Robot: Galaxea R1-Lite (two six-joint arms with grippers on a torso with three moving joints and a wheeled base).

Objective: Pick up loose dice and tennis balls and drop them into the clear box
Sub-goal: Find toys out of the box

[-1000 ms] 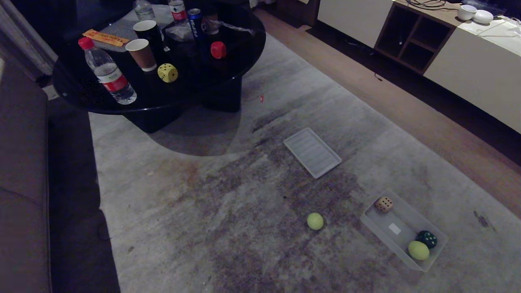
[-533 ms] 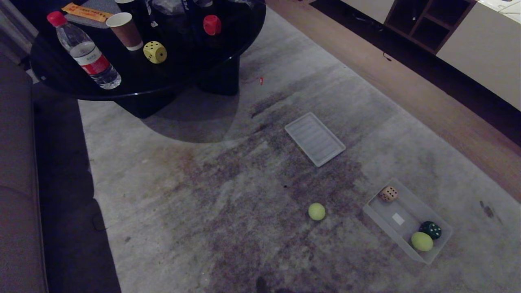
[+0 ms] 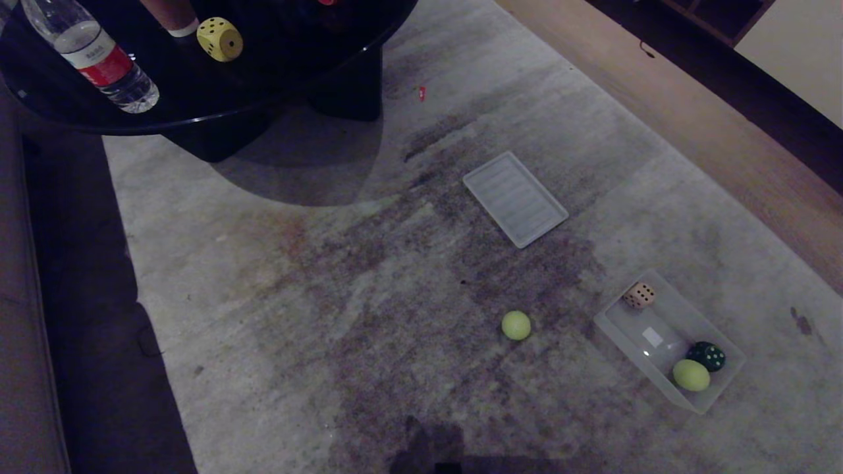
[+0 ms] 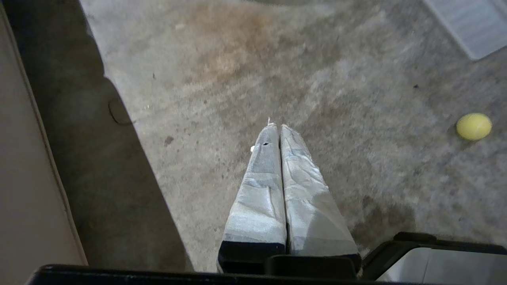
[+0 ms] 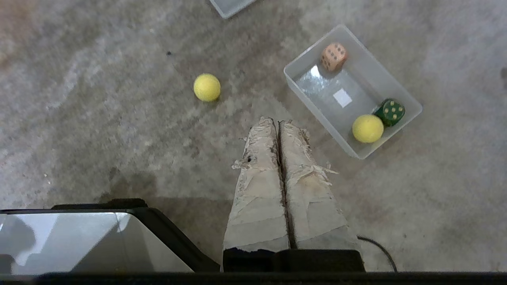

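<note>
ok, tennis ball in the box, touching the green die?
Cannot tell. In the right wrist view the tennis ball and green die sit edge to edge in the box corner, with no clear gap.

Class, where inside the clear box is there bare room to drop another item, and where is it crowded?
Free: the middle of the clear box, around its white label, below the beige die. Crowded: the end holding the tennis ball beside the dark green die.

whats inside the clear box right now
The clear box holds a beige die, a dark green die and a tennis ball touching it. A white label shows on its bottom. Nothing is covered.
</note>
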